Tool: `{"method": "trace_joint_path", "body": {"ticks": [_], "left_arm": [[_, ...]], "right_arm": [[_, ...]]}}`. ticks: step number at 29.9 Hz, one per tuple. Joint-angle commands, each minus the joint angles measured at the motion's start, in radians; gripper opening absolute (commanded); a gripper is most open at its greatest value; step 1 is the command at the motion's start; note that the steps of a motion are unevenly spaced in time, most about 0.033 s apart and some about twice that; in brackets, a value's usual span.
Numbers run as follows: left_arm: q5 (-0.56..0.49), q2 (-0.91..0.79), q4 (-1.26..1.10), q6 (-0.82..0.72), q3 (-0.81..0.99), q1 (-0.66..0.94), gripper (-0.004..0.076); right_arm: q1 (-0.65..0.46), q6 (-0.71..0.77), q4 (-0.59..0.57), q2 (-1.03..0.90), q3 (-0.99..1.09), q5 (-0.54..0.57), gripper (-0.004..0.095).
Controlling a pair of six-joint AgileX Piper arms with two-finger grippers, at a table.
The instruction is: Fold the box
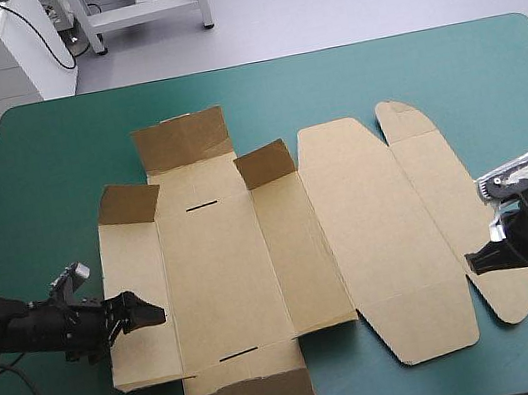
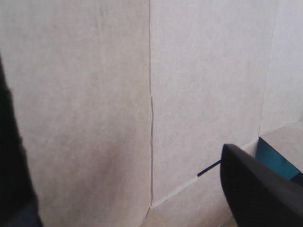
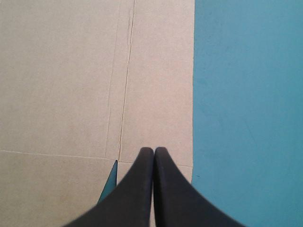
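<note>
The box (image 1: 225,265) is laid out as a cut sheet of brown board on the table (image 1: 45,163), whose teal-green cover is left bare all round it. The sheet is spread across the middle of the table, nearer the front edge than the far one. Most panels are seen lying flat; two small flaps (image 1: 264,165) on the far side are tilted up. Two narrow slots (image 1: 202,206) are cut in the middle panel. The left gripper (image 1: 147,313) is held wide open at the sheet's left edge, with nothing gripped. The right gripper (image 1: 473,262) is closed to a point over the sheet's right end, beside a rounded tab (image 1: 513,293).
</note>
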Motion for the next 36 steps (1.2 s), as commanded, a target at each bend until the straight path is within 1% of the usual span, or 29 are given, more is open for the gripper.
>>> {"method": "trace_joint_path", "body": {"ticks": [1,5,8,10,12,15,26,29,32,36], "left_arm": [[0.035,-0.018,-0.084,-0.002,-0.017,0.000,0.0524],[0.016,-0.018,-0.145,0.000,-0.017,0.000,0.0382],[0.004,-0.018,-0.136,0.000,-0.017,0.000,0.0233],[0.015,-0.018,-0.127,0.000,-0.017,0.000,0.0161],[0.048,-0.018,-0.123,0.000,-0.011,0.000,0.0118],[0.070,-0.018,-0.120,0.000,-0.002,0.000,0.0117],[-0.012,-0.018,-0.131,0.002,0.054,0.000,0.0125],[-0.018,-0.018,-0.136,0.002,0.054,0.000,0.0086],[-0.018,-0.018,-0.134,0.007,0.054,0.000,0.0004],[-0.016,-0.018,-0.130,0.010,0.045,0.000,-0.0008]], "right_arm": [[-0.008,-0.004,-0.015,-0.006,-0.025,-0.048,-0.0016],[-0.008,-0.004,-0.015,-0.006,-0.025,-0.051,-0.0016],[-0.008,-0.004,-0.015,-0.006,-0.025,-0.052,-0.0016],[-0.008,-0.004,-0.015,-0.006,-0.025,-0.053,-0.0016],[-0.008,-0.004,-0.015,-0.006,-0.025,-0.053,-0.0016],[-0.008,-0.004,-0.015,-0.006,-0.025,-0.055,-0.0016],[-0.008,-0.004,-0.015,-0.006,-0.025,-0.055,-0.0016],[-0.008,-0.004,-0.015,-0.006,-0.025,-0.055,-0.0016],[-0.008,-0.004,-0.015,-0.006,-0.025,-0.055,-0.0016],[-0.008,-0.004,-0.015,-0.006,-0.025,-0.055,-0.0016]]}}
